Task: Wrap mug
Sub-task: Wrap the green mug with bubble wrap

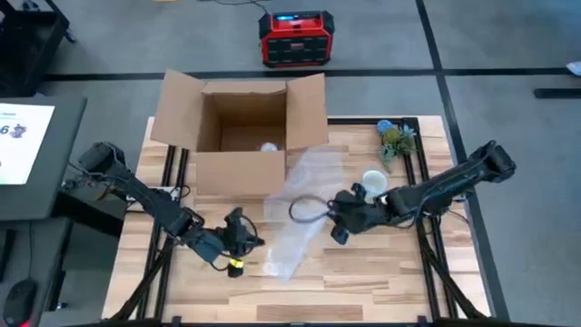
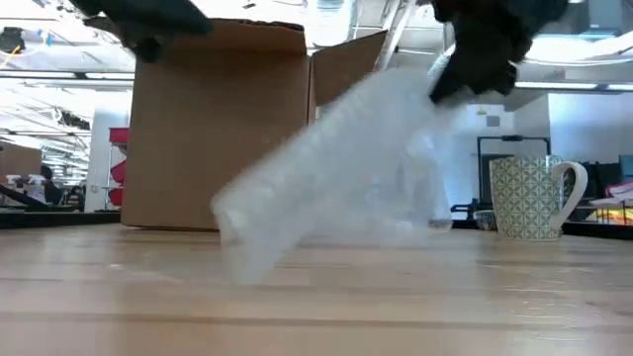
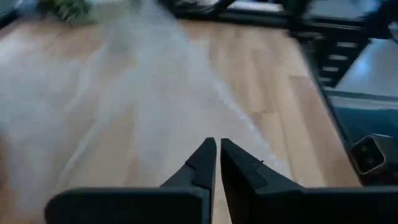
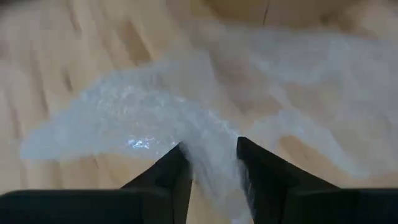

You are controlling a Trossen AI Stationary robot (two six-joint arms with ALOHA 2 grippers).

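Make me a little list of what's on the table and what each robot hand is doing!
wrap: clear bubble wrap sheet, one end lifted off the wooden table
mug: white patterned ceramic mug, upright, apart from the wrap
box: open brown cardboard box at the table's far side
plant: small green plant by the far right corner
right gripper: fingers pinching the bubble wrap, holding it up
left gripper: fingers shut, holding nothing, near the wrap's near end

Grey carpet floor (image 1: 381, 36) crossed by black lines; red power unit (image 1: 294, 38); bright ceiling lights (image 2: 59, 94).
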